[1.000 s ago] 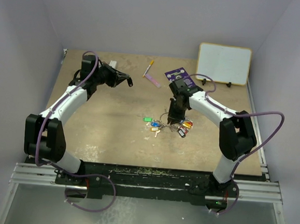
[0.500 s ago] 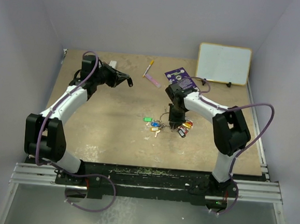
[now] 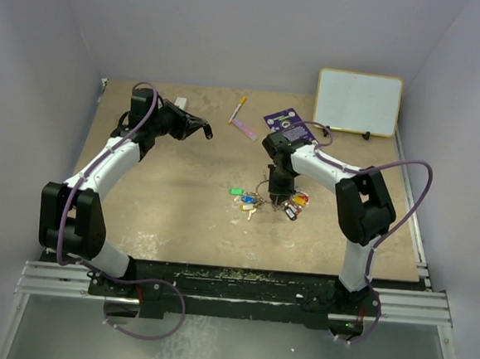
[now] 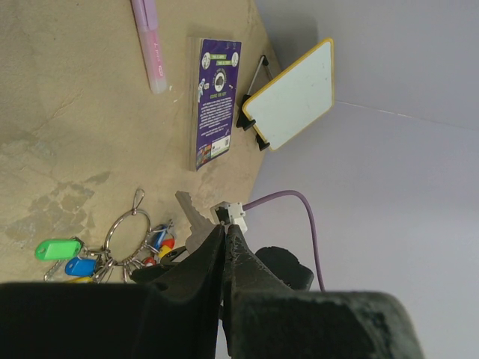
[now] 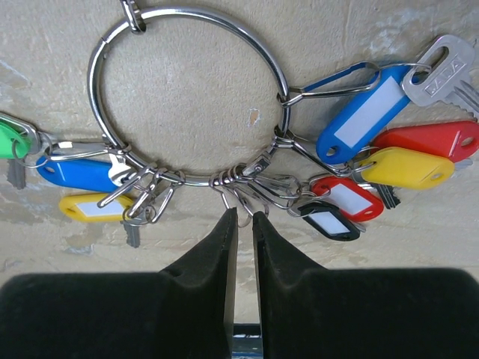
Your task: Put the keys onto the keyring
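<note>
Right wrist: keyring (image 5: 196,11) carrying keys (image 5: 359,127).
Right claw (image 5: 244,217): nearly clenched at ring's 6 o'clock; grasp unclear.
Left claw (image 4: 225,230): clenched.

Soft, even light comes from above, and shadows on the tabletop (image 3: 181,191) are weak. In the right wrist view the keyring (image 5: 196,13) is sharp with small bright reflections. The dark right gripper (image 5: 243,218) at the lower edge is slightly blurred and shows no detail.

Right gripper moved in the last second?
Yes. The right gripper has shifted slightly toward the near edge, away from the purple card, and is over the keys.
</note>
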Controlling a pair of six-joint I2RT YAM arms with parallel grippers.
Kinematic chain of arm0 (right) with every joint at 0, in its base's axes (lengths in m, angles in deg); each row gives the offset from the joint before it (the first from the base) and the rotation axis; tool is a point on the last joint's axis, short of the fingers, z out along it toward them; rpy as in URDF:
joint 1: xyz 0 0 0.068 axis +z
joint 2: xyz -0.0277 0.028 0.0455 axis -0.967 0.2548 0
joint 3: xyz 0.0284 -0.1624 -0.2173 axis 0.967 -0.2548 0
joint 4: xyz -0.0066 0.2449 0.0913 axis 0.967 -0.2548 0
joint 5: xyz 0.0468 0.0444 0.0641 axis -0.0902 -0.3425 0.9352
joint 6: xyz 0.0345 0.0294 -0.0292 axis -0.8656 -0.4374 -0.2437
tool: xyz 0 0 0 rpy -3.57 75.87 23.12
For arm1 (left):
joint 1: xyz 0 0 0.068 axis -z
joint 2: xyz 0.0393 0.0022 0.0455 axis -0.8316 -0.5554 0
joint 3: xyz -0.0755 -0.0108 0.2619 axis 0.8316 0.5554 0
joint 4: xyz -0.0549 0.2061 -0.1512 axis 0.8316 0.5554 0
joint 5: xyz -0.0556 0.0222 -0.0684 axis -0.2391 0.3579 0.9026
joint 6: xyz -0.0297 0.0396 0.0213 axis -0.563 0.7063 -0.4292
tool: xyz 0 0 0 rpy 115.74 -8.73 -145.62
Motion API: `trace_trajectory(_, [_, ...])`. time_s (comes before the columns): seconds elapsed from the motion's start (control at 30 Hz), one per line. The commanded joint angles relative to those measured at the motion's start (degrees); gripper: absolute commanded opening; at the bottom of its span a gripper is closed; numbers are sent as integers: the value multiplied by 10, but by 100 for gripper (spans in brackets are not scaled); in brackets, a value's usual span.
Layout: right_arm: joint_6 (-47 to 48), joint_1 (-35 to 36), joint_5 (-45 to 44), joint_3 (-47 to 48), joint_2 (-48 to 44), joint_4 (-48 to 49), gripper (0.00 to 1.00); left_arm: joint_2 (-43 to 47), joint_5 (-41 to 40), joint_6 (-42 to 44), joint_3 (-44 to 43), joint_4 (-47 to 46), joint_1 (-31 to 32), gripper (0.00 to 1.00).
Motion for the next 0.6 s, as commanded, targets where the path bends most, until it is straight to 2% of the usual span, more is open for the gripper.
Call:
trace_trajectory(0.0, [7, 0, -7, 27, -1, -14, 17, 6, 1, 8, -5, -23, -1, 4])
trace_trajectory(0.57, [12, 16, -1, 45, 23, -18, 17, 10, 1, 9, -3, -22, -1, 4])
